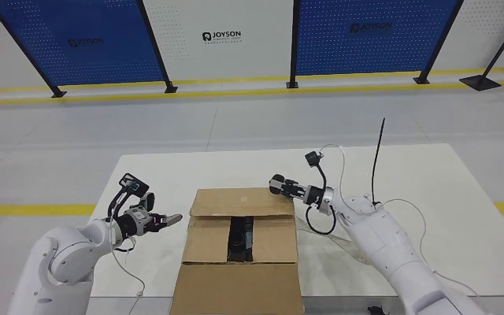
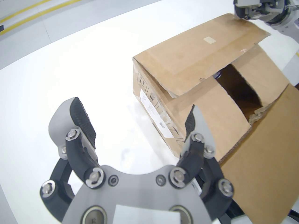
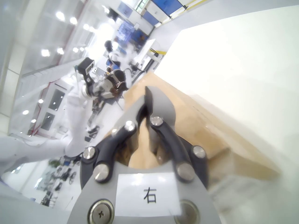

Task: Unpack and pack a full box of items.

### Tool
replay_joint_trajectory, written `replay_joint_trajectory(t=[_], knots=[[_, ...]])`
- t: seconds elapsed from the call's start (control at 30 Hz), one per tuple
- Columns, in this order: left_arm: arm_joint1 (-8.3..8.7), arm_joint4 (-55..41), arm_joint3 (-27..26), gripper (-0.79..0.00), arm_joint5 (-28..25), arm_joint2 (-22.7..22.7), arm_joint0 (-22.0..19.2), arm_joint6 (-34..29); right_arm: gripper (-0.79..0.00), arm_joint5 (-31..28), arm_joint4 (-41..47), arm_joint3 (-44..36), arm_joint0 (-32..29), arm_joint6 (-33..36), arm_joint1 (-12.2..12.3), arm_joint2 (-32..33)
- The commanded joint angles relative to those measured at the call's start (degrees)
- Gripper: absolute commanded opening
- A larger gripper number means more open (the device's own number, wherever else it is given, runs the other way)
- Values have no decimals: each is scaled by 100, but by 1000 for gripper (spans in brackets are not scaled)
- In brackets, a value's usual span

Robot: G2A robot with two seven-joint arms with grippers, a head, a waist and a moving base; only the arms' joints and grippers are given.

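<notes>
A brown cardboard box [image 1: 209, 240] stands in the middle of the white table [image 1: 157, 177]. Its two side flaps lie nearly flat, and dark items [image 1: 240, 236] show through the gap between them. The near flap [image 1: 236, 290] hangs out toward the table's front edge. The far flap [image 1: 236, 202] [image 2: 198, 54] is tilted over the opening. My right gripper [image 1: 276, 187] [image 2: 241, 12] [image 3: 146, 94] is shut on this flap's right corner. My left gripper [image 1: 167, 220] [image 2: 135, 103] hovers open just left of the box, nothing between its fingers.
A black cable [image 1: 319, 224] hangs in a loop from the right arm, and a thin black rod [image 1: 378, 157] stands up behind it. Bare tabletop [image 2: 70, 59] lies left of the box and behind it.
</notes>
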Motion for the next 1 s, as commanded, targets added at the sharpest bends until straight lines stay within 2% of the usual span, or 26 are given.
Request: replay_joint_trajectory(t=[0.0,0.27,0.37,0.47,0.57,0.73,0.8,0.97], knots=[[0,0,0,0,0,0,0,0,-785,102,-62,-177,-94,-66,-11,-31],[0,0,0,0,0,0,0,0,-785,517,-451,-333,-164,-58,-19,-116],[29,528,-173,0,-342,-92,168,183,-785,591,-591,-373,-158,-27,-13,-122],[62,1356,-376,0,-893,-366,562,451,-785,613,-625,-388,-185,-41,-7,-98],[58,2063,-510,0,-1186,-667,1092,913,-785,633,-625,-412,-214,-73,-3,-66],[-5,2938,-838,0,-987,-1021,1927,1661,-785,655,-731,-455,-230,-154,7,-22],[-60,2819,-921,0,-775,-1083,2277,1983,-785,656,-716,-495,-273,-217,11,8],[-60,2819,-921,0,-775,-1083,2277,1983,-785,661,-749,-563,-329,-200,41,84]])
